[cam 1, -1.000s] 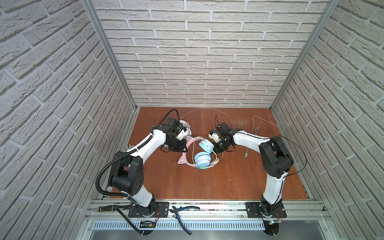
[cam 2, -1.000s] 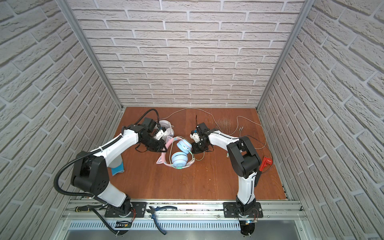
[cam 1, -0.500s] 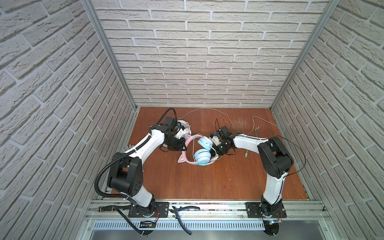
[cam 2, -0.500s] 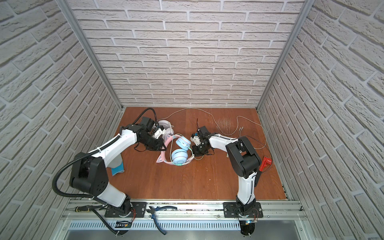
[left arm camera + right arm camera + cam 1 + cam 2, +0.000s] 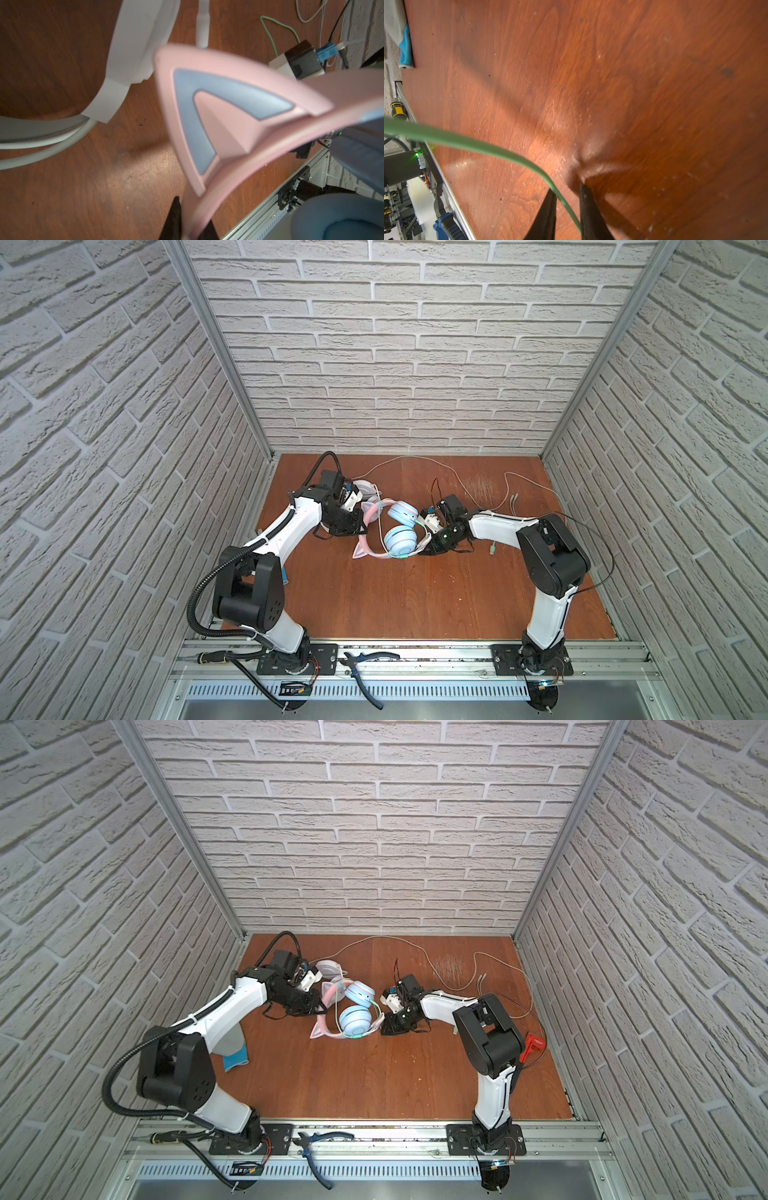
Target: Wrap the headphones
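Left tool [image 5: 190, 218] is clamping the pink pair [image 5: 376, 549] by its band [image 5: 342, 87], mid counter [image 5: 415, 605]. Right tool [image 5: 566, 188] is gaping slightly, cable [image 5: 477, 145] running loose through it. I'd be closing first, then keeping tension while looping round the cups [image 5: 401, 540].

Both top views look down from high at the front, sharing the whole desk [image 5: 415, 601]. The wrist cameras sit close behind the left fingers [image 5: 173, 222] and right fingers [image 5: 588, 214], facing the desk beyond them.
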Robot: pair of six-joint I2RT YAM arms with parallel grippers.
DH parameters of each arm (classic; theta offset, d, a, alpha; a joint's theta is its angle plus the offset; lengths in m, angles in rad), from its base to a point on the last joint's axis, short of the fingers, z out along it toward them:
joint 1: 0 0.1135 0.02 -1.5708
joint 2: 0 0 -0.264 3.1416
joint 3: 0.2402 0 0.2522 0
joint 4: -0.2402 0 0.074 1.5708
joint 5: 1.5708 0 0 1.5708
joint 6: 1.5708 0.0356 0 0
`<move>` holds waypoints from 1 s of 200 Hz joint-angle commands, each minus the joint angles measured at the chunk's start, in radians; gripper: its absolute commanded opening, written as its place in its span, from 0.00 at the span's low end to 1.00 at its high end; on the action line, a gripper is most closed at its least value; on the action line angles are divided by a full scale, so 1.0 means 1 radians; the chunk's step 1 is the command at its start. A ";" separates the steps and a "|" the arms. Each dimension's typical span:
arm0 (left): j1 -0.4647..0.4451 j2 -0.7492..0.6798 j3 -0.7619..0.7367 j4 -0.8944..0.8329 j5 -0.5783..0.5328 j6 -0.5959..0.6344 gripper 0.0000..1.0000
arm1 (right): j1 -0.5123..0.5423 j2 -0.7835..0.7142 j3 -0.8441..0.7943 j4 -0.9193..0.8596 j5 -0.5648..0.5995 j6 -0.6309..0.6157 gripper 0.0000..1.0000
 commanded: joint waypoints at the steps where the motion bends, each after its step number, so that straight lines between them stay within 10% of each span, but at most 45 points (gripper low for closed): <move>1: 0.009 -0.011 0.060 0.039 0.048 -0.019 0.00 | -0.001 -0.022 -0.027 -0.032 -0.011 -0.031 0.24; 200: 0.106 0.114 0.268 -0.001 -0.073 -0.089 0.00 | -0.001 -0.075 -0.106 -0.099 -0.051 -0.125 0.26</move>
